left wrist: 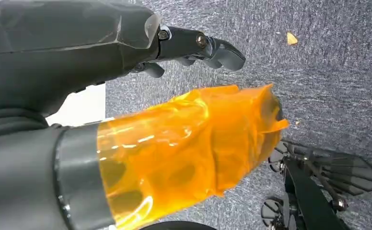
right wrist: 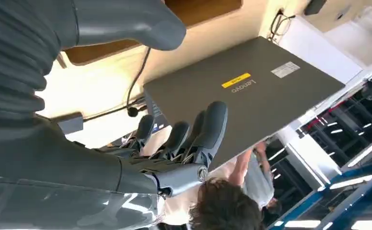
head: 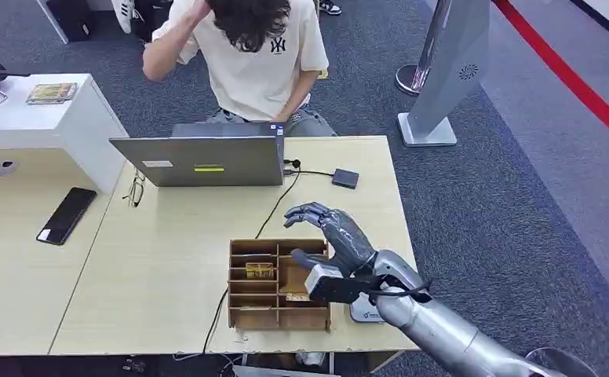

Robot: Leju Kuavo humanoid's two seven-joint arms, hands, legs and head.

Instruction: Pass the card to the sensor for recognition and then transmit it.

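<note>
A wooden compartment box (head: 242, 312) stands near the table's front edge, with a yellowish card (head: 260, 270) in one slot and another (head: 294, 294) beside it. My right hand (head: 334, 236) hovers over the box's right side, fingers spread and arched, holding nothing. In the right wrist view its fingers (right wrist: 201, 136) reach out toward the laptop lid (right wrist: 241, 100), with the box (right wrist: 122, 45) behind the thumb. A small dark square sensor (head: 344, 177) lies on a cable at the table's far right. My left hand (left wrist: 102, 72) hangs over grey carpet, its thumb (left wrist: 189, 143) wrapped in orange film, with nothing in it.
A grey laptop (head: 207, 161) stands at the far edge with a person (head: 254, 63) seated behind it. Glasses (head: 135, 190) and a black phone (head: 66, 214) lie to the left. A white cabinet (head: 42, 118) stands at the far left, and a small white device (head: 362, 312) lies under my right forearm.
</note>
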